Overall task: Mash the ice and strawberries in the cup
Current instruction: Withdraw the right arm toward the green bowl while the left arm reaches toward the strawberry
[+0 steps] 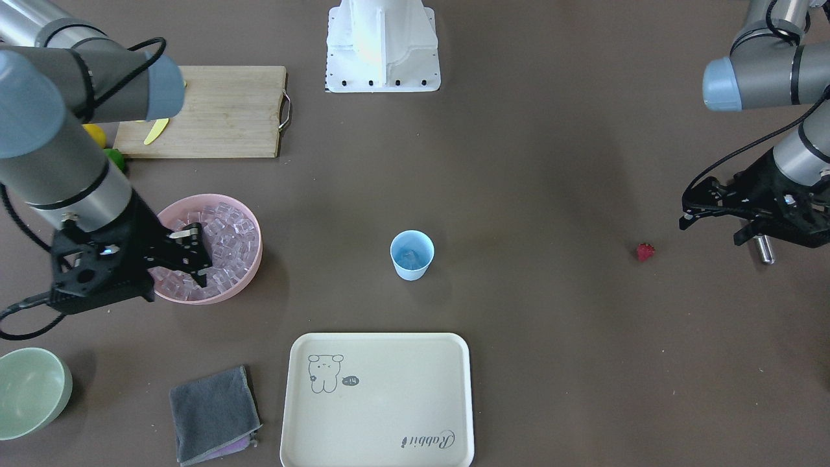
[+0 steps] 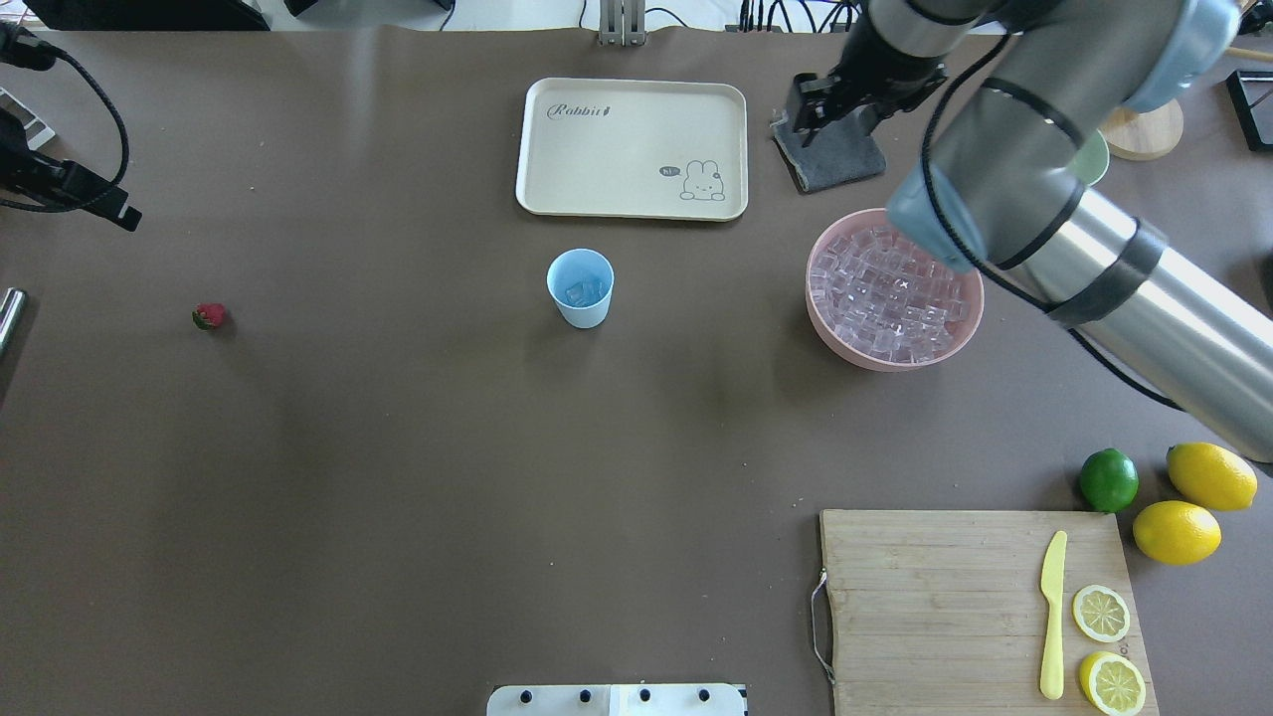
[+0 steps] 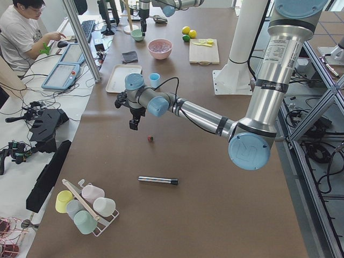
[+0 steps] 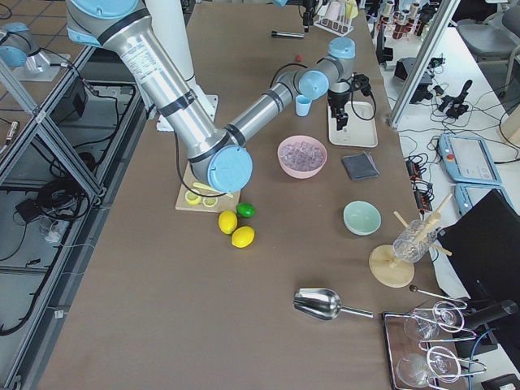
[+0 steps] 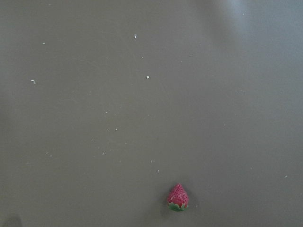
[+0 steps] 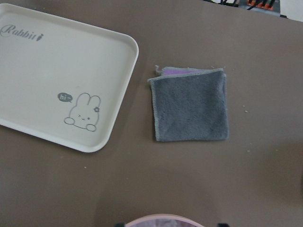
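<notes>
The light blue cup (image 1: 412,255) stands upright at the table's middle, with a few ice cubes in it (image 2: 582,290). A heap of ice (image 1: 227,241) fills the pink bowl (image 1: 256,259). The red strawberry (image 1: 645,251) lies alone on the table and shows low in the left wrist view (image 5: 178,197). My right gripper (image 1: 200,256) hangs open and empty over the table between the bowl and the grey cloth. My left gripper (image 1: 711,231) is open and empty, raised just beyond the strawberry on the side away from the cup.
A cream tray (image 1: 376,402) lies beyond the cup, a grey cloth (image 1: 214,415) and a pale green bowl (image 1: 32,389) beside it. A metal rod (image 1: 764,250) lies under the left arm. A cutting board (image 2: 955,597) holds a knife and lemon slices, with lemons and a lime (image 2: 1108,479) nearby.
</notes>
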